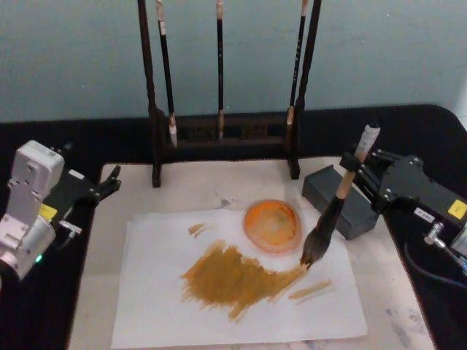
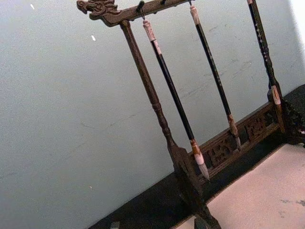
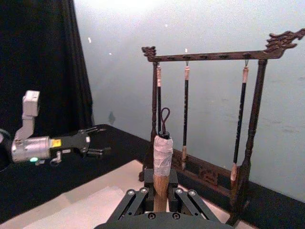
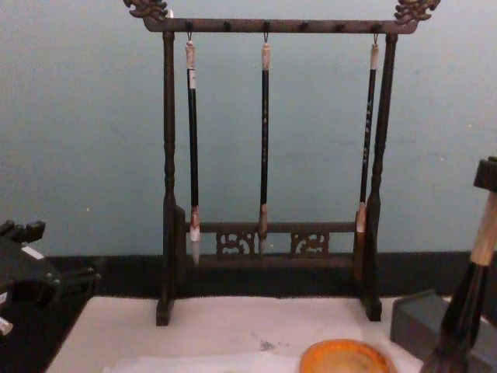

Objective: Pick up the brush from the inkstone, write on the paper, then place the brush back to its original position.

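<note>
Right gripper [image 1: 355,165] is clamping its jaws around the brush [image 1: 337,204] on the tan handle, just below the taped top. It is holding the brush tilted, with the dark tip touching the paper [image 1: 160,313] at the end of a broad brown smear [image 1: 230,277]. An orange dish [image 1: 273,225] is sitting on the paper just beside the bristles, and the grey inkstone [image 1: 319,191] is lying behind them on the mat [image 1: 408,299]. Left gripper [image 1: 111,181] is hovering at the mat's far left corner, jaws parted and holding nothing — well apart from the brush. Three thin brushes are hanging on the rack [image 1: 155,131] at the back.
</note>
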